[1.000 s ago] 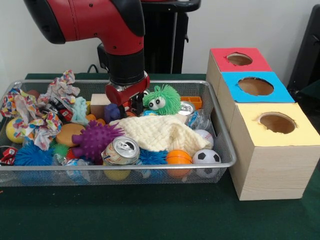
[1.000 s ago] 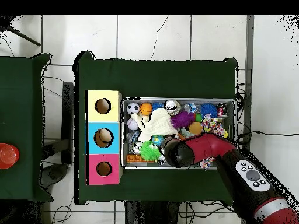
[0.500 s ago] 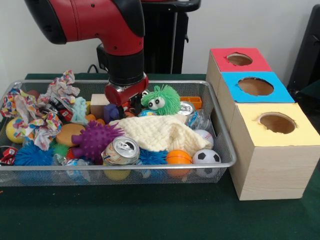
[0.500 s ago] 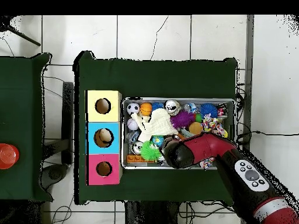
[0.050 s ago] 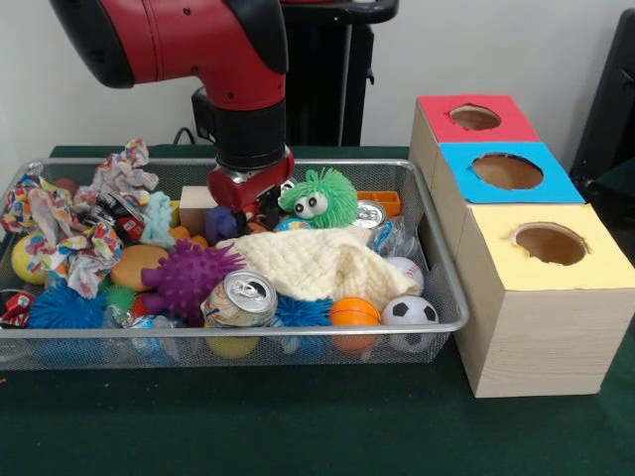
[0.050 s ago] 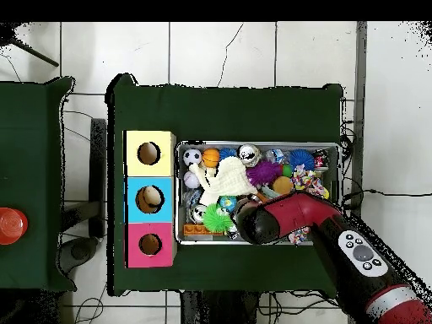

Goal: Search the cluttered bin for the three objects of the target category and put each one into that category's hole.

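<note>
A wire mesh bin [image 5: 437, 297] is seen on the green table [image 5: 317, 426], filled with a jumble of toys. The red and black arm [image 5: 198, 45] is lowered into the far part of the bin, and its gripper [image 5: 248, 203] is placed among the clutter just beside a green fuzzy toy with eyes [image 5: 319, 196], between that toy and a wooden block [image 5: 195, 206]. The state of the gripper cannot be told, since its tip is sunk among dark objects and is hidden by the arm in the overhead view. A cream knitted cloth [image 5: 317, 263] is spread across the middle of the bin, with a purple spiky ball [image 5: 187, 278] and an upright drink can [image 5: 241, 299] in front of it. An orange ball [image 5: 353, 311] and a small soccer ball [image 5: 409, 311] are found at the near corner closest to the boxes, and a second can [image 5: 369, 214] lies just beyond the cloth. Coloured knotted rags [image 5: 69, 233] are heaped at the opposite end. Beside the bin, three wooden boxes are lined up touching one another, topped in red [image 5: 474, 117], blue [image 5: 506, 171] and yellow [image 5: 549, 244], each with a round hole. Which objects belong to the target category cannot be told.
</note>
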### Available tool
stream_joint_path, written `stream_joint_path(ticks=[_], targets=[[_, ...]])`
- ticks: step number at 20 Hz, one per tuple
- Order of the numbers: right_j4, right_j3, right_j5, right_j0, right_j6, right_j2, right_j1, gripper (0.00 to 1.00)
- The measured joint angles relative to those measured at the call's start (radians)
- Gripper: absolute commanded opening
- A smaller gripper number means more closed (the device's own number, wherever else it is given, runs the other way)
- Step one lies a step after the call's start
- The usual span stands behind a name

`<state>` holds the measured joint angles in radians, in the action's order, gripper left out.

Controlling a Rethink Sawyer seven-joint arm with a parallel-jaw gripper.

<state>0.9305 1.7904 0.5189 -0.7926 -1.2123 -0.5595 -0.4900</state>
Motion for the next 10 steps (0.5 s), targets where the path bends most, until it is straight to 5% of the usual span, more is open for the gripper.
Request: stream_joint_path(ticks=[10], targets=[[0.001,0.000,-0.065,-0.035,0.000,-0.009,0.015,0.00]])
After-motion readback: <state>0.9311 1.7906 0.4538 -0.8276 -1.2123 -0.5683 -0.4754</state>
